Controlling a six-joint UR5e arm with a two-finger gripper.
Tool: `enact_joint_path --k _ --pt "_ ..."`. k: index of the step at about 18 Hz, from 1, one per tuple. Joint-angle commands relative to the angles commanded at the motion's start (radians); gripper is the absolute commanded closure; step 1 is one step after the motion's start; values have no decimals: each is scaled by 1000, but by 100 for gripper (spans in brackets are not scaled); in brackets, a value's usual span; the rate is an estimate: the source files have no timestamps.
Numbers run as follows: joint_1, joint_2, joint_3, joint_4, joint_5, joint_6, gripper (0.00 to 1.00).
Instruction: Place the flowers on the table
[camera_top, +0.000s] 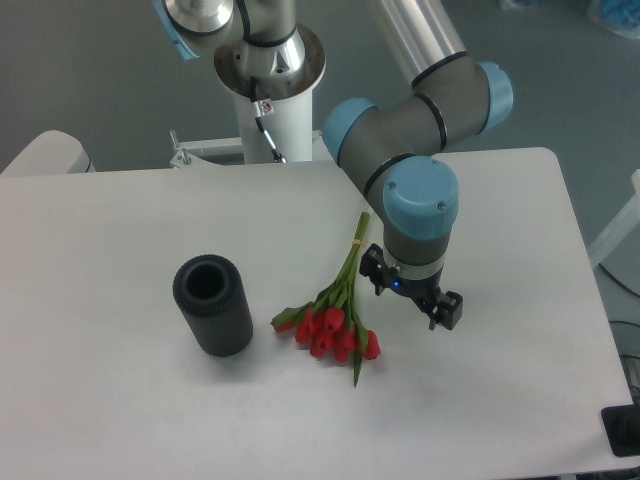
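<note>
The flowers, a bunch of red tulips with thin green stems, lie flat on the white table. Their heads point to the front and their stems run back and to the right, under the arm. My gripper hangs just right of the stems, above the table. Its black fingers look spread apart, with nothing between them. It does not touch the flowers.
A black ribbed cylinder vase stands upright on the table left of the flowers. The arm's white base post stands at the table's back edge. The table's right edge lies well to the right of the gripper.
</note>
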Motion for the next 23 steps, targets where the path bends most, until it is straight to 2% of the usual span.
enact_joint_path --k 17,23 --pt "3 -15 12 2 -3 5 0" --pt "-3 -58 66 -11 -3 83 0"
